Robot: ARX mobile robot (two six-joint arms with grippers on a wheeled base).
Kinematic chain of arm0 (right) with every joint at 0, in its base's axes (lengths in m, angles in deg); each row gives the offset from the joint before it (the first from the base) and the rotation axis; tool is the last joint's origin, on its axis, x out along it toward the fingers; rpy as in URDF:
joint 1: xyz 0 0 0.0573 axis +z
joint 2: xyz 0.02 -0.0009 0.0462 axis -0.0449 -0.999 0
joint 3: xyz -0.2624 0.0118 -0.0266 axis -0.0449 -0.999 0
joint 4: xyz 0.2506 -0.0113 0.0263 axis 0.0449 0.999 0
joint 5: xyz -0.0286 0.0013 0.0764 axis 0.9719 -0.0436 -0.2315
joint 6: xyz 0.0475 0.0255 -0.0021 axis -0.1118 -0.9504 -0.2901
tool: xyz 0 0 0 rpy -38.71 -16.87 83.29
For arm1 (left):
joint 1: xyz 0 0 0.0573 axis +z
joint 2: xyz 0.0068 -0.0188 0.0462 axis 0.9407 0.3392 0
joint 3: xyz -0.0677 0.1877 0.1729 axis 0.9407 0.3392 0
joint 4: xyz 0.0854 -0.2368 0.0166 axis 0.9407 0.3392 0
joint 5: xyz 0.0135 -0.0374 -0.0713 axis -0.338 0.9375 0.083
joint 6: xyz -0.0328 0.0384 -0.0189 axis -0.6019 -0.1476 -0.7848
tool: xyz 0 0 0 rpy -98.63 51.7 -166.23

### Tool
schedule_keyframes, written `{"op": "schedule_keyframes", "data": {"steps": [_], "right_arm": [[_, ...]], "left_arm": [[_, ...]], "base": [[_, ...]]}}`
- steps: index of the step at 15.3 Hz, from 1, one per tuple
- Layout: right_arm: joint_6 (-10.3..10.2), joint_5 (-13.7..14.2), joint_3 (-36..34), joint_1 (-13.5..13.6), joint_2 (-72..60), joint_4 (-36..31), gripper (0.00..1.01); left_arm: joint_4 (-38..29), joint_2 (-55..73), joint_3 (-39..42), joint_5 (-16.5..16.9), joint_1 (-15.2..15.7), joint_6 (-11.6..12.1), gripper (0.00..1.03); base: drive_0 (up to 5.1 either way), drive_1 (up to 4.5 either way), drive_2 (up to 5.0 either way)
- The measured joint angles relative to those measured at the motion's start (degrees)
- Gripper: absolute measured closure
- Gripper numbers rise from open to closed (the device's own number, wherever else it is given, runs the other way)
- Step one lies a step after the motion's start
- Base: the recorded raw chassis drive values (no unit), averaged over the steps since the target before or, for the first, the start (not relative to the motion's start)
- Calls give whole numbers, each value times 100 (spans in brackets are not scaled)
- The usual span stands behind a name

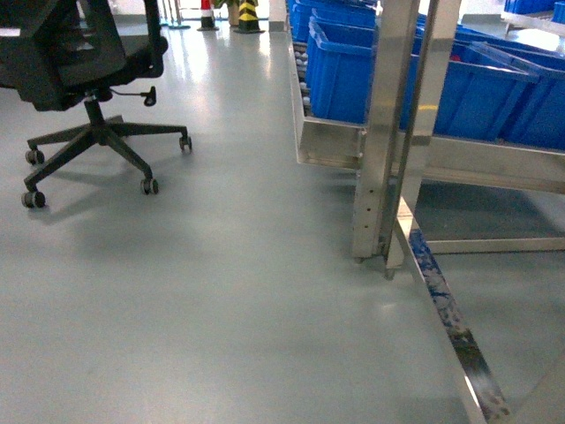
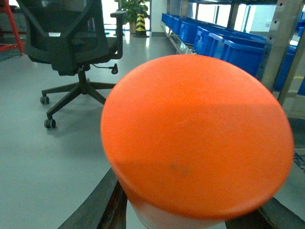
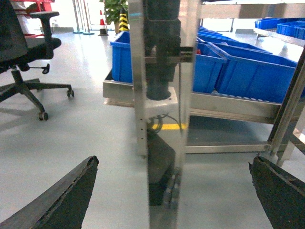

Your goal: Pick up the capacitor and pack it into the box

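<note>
- The left gripper (image 2: 190, 212) holds the capacitor (image 2: 195, 133), a big round thing with an orange top and a white body under it.
- In the left wrist view, the capacitor sits right between the two dark fingers (image 2: 102, 207). One finger presses on each side of the white part.
- The capacitor is so near the camera that it fills most of that view. It is up off the floor (image 2: 43, 171).
- The right gripper (image 3: 174, 161) is spread wide with nothing in it. Its two dark fingers (image 3: 71, 195) show at the far left and far right of the right wrist view.
- A shiny metal post (image 3: 162, 95) of a rack stands on the floor ahead of the right gripper, seen between its fingers and not touching them.
- Blue bins (image 1: 353, 71) sit in a row on the low shelf of the rack (image 1: 388, 132).
- A black office chair (image 1: 88, 79) on wheels stands on the grey floor to the left, well apart from the rack.
- A striped cone (image 1: 207, 16) stands far back.
</note>
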Motion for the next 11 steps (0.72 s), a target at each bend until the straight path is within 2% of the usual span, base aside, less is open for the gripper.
{"op": "schedule_keyframes", "data": {"steps": [11], "right_arm": [[0,0,0,0,0,-15,3]], "left_arm": [[2,0,0,-2,2,0,59]], "base": [[-494,243,243]]}}
